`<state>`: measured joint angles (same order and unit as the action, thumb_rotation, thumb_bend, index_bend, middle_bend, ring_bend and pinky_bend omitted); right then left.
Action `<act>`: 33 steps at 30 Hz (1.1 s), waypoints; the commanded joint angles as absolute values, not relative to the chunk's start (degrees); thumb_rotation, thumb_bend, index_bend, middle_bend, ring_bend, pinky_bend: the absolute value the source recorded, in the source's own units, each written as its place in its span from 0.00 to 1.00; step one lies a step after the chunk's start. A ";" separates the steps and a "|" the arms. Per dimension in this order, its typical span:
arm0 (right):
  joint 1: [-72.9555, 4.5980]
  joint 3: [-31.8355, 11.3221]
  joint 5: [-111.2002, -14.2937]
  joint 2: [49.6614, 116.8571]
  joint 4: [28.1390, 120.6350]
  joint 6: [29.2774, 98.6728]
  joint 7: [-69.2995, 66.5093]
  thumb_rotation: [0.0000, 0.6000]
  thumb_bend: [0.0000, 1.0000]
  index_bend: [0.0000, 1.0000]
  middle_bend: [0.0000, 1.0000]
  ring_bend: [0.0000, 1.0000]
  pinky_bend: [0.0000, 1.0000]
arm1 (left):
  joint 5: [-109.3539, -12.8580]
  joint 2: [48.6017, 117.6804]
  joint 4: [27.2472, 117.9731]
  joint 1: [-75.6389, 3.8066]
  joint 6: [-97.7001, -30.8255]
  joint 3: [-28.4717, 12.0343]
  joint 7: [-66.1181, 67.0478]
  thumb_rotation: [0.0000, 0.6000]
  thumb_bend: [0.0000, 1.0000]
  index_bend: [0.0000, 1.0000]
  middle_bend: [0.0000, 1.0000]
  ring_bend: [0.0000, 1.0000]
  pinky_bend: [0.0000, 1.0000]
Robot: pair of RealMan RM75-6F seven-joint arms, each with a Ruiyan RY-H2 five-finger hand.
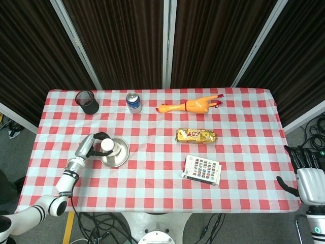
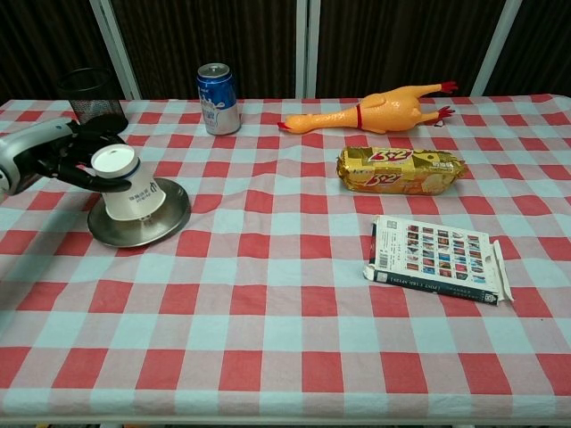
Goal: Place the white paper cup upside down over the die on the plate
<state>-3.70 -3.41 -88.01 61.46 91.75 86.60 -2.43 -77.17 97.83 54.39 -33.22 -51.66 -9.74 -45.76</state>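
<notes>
Nearest the robot, the right hand [image 1: 306, 175] hangs off the table's right edge, well apart from everything; its fingers look loosely extended and it holds nothing. On the red-and-white checked tablecloth [image 2: 268, 294], a flat box printed with small coloured squares [image 2: 437, 259] lies toward the front right.

Further back on the left, the left hand [image 2: 62, 159] grips the white paper cup [image 2: 128, 188], fingers wrapped around its upper part. The cup is upside down, base uppermost and slightly tilted toward the hand, with its mouth down on the round silver metal plate [image 2: 169, 217]. The die is not visible in either view; it is probably under the cup, but this cannot be confirmed.

The step in hand looks like shaking the cup on the plate. Afterwards, the hand should level the cup so the whole rim sits flat on the plate, then spread its fingers gently and draw back sideways without dragging the light cup or nudging the plate.

Beyond lie a gold-wrapped snack packet [image 2: 401, 169], a yellow rubber chicken [image 2: 375, 111], a blue drink can [image 2: 219, 86] and a black mesh pen cup [image 2: 91, 95] at the far edge.
</notes>
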 commanded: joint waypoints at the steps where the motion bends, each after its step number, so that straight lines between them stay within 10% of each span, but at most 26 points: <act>1: -3.69 -3.39 -88.03 61.54 91.71 86.61 -2.48 1.00 0.17 0.01 0.13 0.00 0.00 | -75.41 98.24 53.59 -33.44 -49.80 -10.77 -45.99 1.00 0.24 0.51 0.49 0.33 0.29; 33: -4.12 -3.41 -88.68 61.11 91.56 86.31 -3.03 1.00 0.17 0.01 0.13 0.00 0.00 | -77.88 96.27 60.25 -33.14 -51.73 -8.30 -40.09 1.00 0.24 0.51 0.48 0.31 0.26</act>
